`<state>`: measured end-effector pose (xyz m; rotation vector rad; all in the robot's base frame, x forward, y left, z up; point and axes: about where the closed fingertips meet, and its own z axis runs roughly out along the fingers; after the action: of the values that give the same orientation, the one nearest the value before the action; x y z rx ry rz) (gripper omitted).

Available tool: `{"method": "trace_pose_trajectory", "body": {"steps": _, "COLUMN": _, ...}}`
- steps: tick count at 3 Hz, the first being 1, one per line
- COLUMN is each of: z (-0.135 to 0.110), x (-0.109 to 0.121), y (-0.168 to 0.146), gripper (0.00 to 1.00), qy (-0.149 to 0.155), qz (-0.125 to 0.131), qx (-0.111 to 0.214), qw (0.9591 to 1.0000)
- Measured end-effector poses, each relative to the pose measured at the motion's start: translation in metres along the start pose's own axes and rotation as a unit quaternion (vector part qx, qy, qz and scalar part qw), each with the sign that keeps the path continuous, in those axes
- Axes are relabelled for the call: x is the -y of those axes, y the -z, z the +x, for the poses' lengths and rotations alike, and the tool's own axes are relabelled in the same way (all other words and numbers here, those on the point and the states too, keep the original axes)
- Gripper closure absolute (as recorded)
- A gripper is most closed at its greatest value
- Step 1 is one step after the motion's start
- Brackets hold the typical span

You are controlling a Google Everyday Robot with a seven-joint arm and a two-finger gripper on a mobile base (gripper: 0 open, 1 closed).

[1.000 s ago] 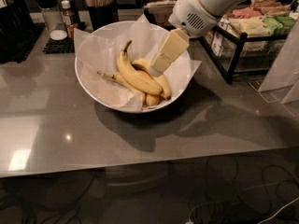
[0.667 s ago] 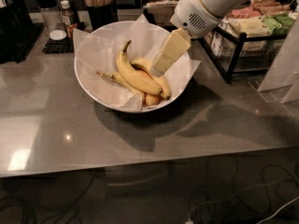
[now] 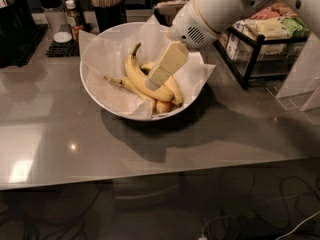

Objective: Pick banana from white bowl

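Note:
The white bowl (image 3: 95, 91) lined with crinkled white paper stands on the grey counter. Inside, the banana (image 3: 134, 74), long, yellow and strongly curved, lies with its dark-tipped stem pointing up and back. A thinner small banana (image 3: 121, 82) lies to its left, and a shorter orange-tinted one (image 3: 163, 105) sits near the front rim. My gripper (image 3: 152, 82) reaches down into the bowl from the upper right on the white arm (image 3: 210, 11). Its cream tip rests right over the banana's middle and hides part of it.
Shakers (image 3: 52, 14) and a dark cup of sticks (image 3: 106, 4) stand behind the bowl on the left, on a black mat (image 3: 65, 48). A black wire rack (image 3: 260, 49) with packets stands to the right. The counter's front edge runs below the bowl.
My gripper has moved down and to the left, deeper into the bowl, onto the banana's middle. The bananas and the bowl have not moved.

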<state>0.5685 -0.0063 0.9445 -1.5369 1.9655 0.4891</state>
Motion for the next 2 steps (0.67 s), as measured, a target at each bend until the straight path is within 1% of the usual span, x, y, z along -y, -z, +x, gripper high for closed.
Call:
{"method": "trace_pose_trajectory", "body": {"steps": 1, "z": -0.0005, "x": -0.0007, "y": -0.0017, "gripper": 0.17, "qy": -0.001, "qz": -0.003, "qx": 0.002, "qw": 1.0000}}
{"method": "trace_pose_trajectory", "body": {"steps": 2, "z": -0.0005, "x": -0.0007, "y": -0.0017, "gripper": 0.19, "qy": -0.001, "qz": -0.003, "qx": 0.002, "qw": 1.0000}}
